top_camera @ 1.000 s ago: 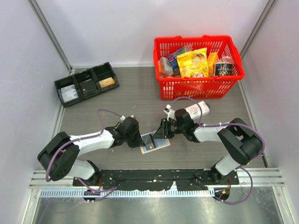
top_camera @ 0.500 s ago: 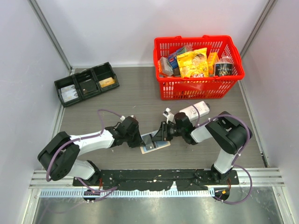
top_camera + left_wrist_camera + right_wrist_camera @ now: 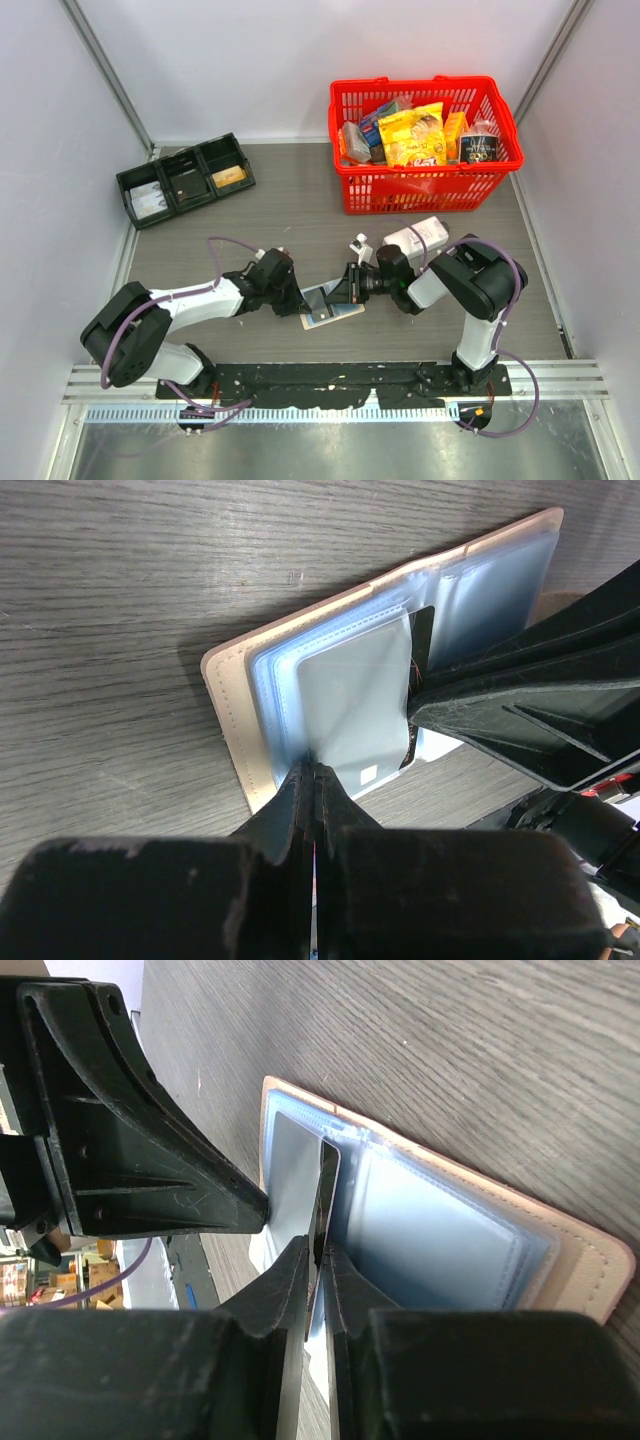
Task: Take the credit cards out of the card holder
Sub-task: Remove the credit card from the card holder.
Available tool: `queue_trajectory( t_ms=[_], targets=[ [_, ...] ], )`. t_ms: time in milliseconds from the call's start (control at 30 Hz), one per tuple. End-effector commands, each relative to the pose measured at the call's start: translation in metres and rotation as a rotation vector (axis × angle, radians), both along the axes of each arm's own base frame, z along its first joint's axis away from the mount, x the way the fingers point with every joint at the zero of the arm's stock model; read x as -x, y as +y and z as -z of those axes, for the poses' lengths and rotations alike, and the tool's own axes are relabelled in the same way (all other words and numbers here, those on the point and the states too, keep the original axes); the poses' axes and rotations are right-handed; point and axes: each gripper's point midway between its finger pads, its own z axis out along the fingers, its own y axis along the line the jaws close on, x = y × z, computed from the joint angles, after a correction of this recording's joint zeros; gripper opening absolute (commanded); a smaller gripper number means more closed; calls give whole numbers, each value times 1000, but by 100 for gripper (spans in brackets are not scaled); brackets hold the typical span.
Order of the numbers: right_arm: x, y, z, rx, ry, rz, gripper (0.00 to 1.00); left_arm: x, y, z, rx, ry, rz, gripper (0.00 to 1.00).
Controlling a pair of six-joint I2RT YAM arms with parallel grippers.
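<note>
Card holder open by table's near edge | your left gripper pinches its sleeve | your right gripper clamps a credit card | far-right red basket holds snack packets

Left end effector, right end effector flank card holder; basket well apart.

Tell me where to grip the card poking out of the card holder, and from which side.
Pinch the card by its free edge from the right, opposite the left gripper pinning the clear sleeve. It stands thin, edge-up from the card holder, so clamp across its flat faces.
</note>
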Motion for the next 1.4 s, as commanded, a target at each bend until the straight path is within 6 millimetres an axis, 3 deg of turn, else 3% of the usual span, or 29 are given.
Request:
queue_trajectory(
  t_ms=[0,200,367,667,967,1367],
  targets=[
    [13,2,2,-20,2,-55,16,10,16,21,-70,41,-8,0],
    [14,6,-4,-60,3,-66,15,10,15,21,-67,46,0,0],
    [13,7,-13,-86,-10,-64,1,10,17,22,-73,45,-5,0],
    [3,-8,-25,-104,14,-17,1,12,21,23,-86,51,-13,0],
    [1,-23,-7,69,35,8,1,11,20,23,-86,49,-11,0],
    [-11,-45,-20,163,25,112,1,7,17,16,-76,25,0,0]
  ],
)
